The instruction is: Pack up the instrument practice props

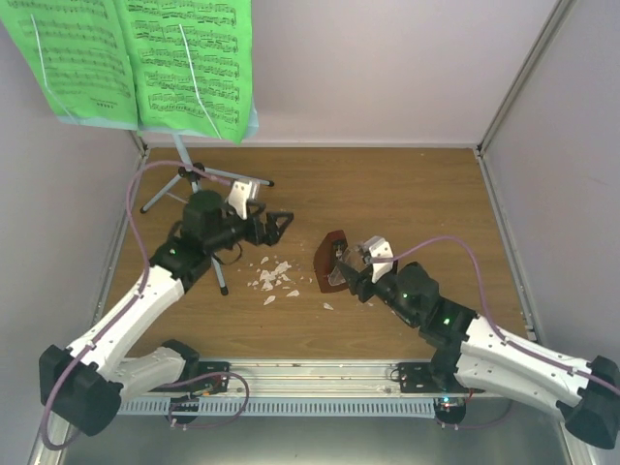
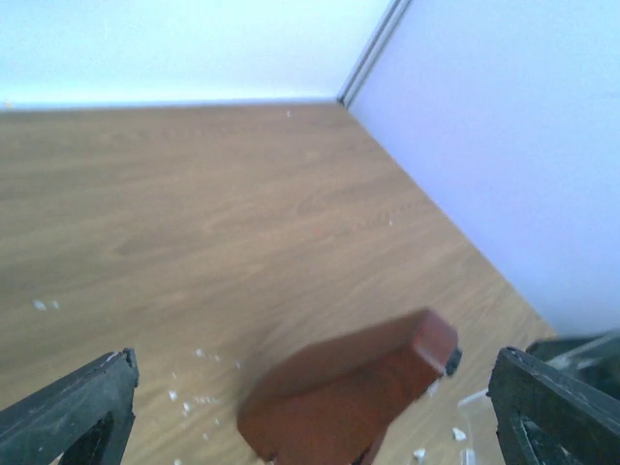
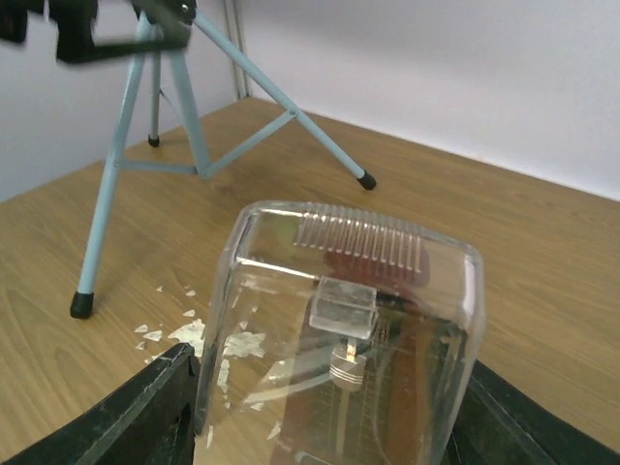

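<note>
The bright green sheet music rests on the pale blue music stand, whose tripod legs stand at the back left. The reddish-brown metronome sits mid-table. My right gripper is shut on the metronome's clear cover, a finger against each side; the pendulum and brown body show through it. My left gripper hangs open just left of the metronome without touching it. In the left wrist view the metronome lies blurred between the spread fingers.
White crumbs are scattered on the wood between the two grippers. One tripod leg stands close to the left of the crumbs. Grey walls enclose the table on three sides.
</note>
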`<action>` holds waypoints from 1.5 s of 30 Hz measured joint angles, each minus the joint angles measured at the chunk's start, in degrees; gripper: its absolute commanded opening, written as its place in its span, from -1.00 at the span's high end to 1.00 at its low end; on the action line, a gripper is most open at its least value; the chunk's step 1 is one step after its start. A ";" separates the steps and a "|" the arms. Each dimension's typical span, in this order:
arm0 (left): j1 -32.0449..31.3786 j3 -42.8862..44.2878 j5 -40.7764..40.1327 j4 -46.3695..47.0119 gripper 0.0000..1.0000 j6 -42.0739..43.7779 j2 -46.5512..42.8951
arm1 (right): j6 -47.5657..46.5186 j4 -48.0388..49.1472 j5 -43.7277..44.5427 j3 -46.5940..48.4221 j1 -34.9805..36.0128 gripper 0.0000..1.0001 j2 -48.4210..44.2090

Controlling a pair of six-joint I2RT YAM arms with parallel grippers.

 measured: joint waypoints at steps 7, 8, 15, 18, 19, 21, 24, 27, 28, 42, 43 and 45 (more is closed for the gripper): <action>8.15 7.96 4.37 -4.79 -0.98 4.61 1.99 | -1.33 7.45 4.00 -5.09 1.66 0.09 1.75; 8.33 8.07 3.26 -5.07 -0.98 5.57 1.99 | -1.44 8.39 4.50 -5.90 1.70 0.09 2.27; 8.44 7.28 -6.51 -5.42 -0.98 13.14 0.63 | -2.01 15.34 6.73 -9.97 1.79 0.08 5.44; 8.44 5.53 -9.31 -5.22 -0.98 15.37 -1.27 | -1.99 17.77 7.17 -10.78 1.79 0.08 6.78; 8.44 4.85 -9.77 -5.18 -0.98 15.93 -1.84 | -1.99 18.58 7.23 -10.82 1.79 0.08 7.39; 8.44 4.15 -10.38 -5.14 -0.98 16.92 -2.27 | -2.01 20.41 7.26 -10.82 1.81 0.08 8.76; 8.44 3.87 -11.08 -5.07 -0.98 17.86 -2.29 | -2.32 22.91 7.30 -10.84 1.81 0.08 10.80; 8.44 3.67 -11.56 -4.96 -0.98 18.23 -2.29 | -2.73 24.70 7.30 -10.84 1.84 0.08 12.37; 8.44 3.56 -11.67 -4.94 -0.98 18.36 -2.29 | -2.84 25.29 7.30 -10.84 1.84 0.08 12.85; 8.44 3.28 -11.45 -4.96 -0.98 19.02 -2.27 | -3.72 34.03 8.52 -12.37 1.84 0.08 16.87; 8.44 3.28 -11.41 -4.94 -0.98 19.02 -2.27 | -3.96 34.29 8.55 -12.46 1.84 0.08 16.96; 8.44 3.28 -11.41 -4.96 -0.98 19.02 -2.27 | -4.42 34.73 8.61 -12.68 1.84 0.08 16.98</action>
